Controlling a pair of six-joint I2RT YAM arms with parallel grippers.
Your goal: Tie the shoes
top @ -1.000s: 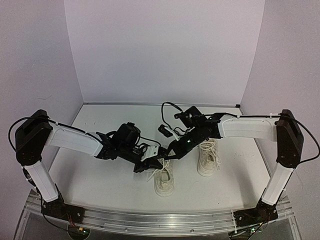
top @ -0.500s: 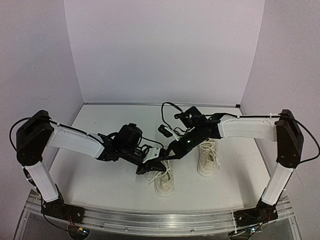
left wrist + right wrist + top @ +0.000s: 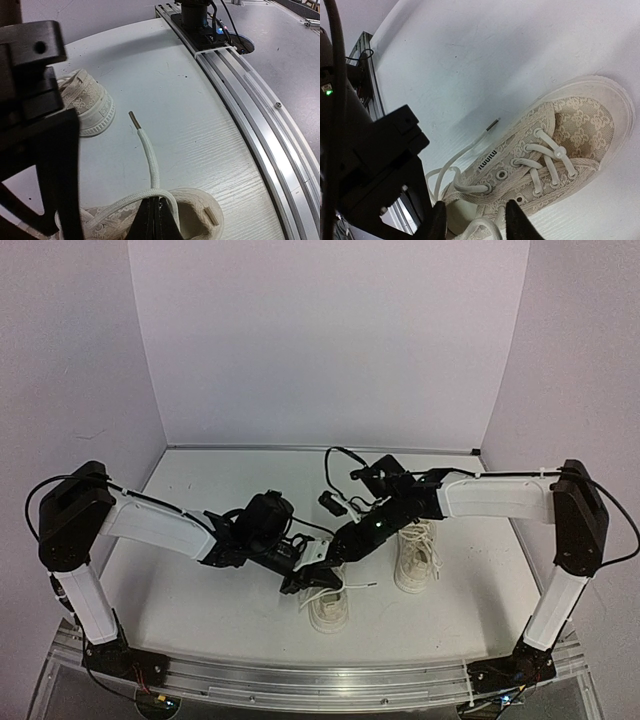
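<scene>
Two cream sneakers stand on the white table: the near shoe (image 3: 327, 610) and the far shoe (image 3: 416, 558). My left gripper (image 3: 306, 580) hovers over the near shoe's opening (image 3: 210, 212). It is shut on that shoe's white lace (image 3: 150, 155), whose free end sticks out right to its tip (image 3: 372, 585). My right gripper (image 3: 336, 558) is open just above the same shoe (image 3: 560, 145). Its fingers (image 3: 438, 220) straddle the heel end, with a lace loop (image 3: 487, 226) between them, not gripped. The far shoe also shows in the left wrist view (image 3: 87, 107).
An aluminium rail (image 3: 245, 85) runs along the table's near edge, with the right arm's base (image 3: 197, 20) on it. Purple walls close in the back and sides. A black cable (image 3: 335, 455) loops above the right wrist. Both arms crowd together over the near shoe.
My left gripper has moved right and nearer, over the near shoe, drawing the lace with it; the lace end now sticks out to the shoe's right. The right gripper barely moved.
</scene>
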